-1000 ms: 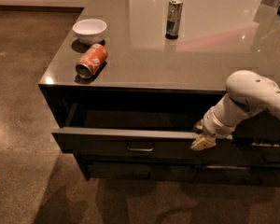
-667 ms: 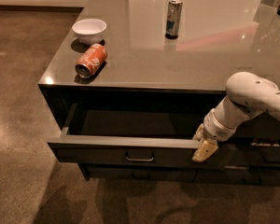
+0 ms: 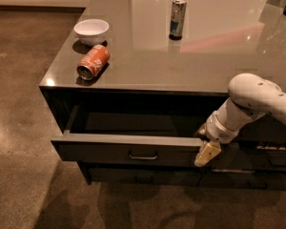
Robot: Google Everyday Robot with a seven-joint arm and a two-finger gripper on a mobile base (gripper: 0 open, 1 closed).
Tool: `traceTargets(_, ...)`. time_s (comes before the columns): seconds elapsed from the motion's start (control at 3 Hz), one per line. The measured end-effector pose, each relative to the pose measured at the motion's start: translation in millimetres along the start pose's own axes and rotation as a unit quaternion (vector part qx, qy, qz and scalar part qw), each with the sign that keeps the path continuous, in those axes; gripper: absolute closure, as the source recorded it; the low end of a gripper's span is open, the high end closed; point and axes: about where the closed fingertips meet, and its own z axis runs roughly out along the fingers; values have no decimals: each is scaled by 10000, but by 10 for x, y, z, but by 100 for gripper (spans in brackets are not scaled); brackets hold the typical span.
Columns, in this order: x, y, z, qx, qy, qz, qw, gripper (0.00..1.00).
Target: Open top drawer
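The top drawer (image 3: 109,149) is a wide dark drawer under the grey counter top, pulled out partway, with a small bar handle (image 3: 143,155) at the centre of its front and a dark inner floor showing behind. My gripper (image 3: 206,149) is at the drawer's right end, on the front's top edge, well right of the handle. One pale fingertip (image 3: 207,153) hangs over the front face. The white arm (image 3: 252,101) reaches in from the right.
On the counter (image 3: 205,56) stand a white bowl (image 3: 91,30), an orange can lying on its side (image 3: 93,61) and an upright slim can (image 3: 178,18). Lower dark drawer fronts (image 3: 271,161) sit below and to the right. Brown floor (image 3: 19,104) lies to the left.
The top drawer has slid further out toward the camera, then back in a little. My gripper has opened wider.
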Motion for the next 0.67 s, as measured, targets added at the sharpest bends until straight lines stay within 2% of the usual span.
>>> traceTargets(0.33,-1,4,11,-12,1,-2,10000,0)
traceTargets(0.67,-1,4,11,-12,1,-2,10000,0)
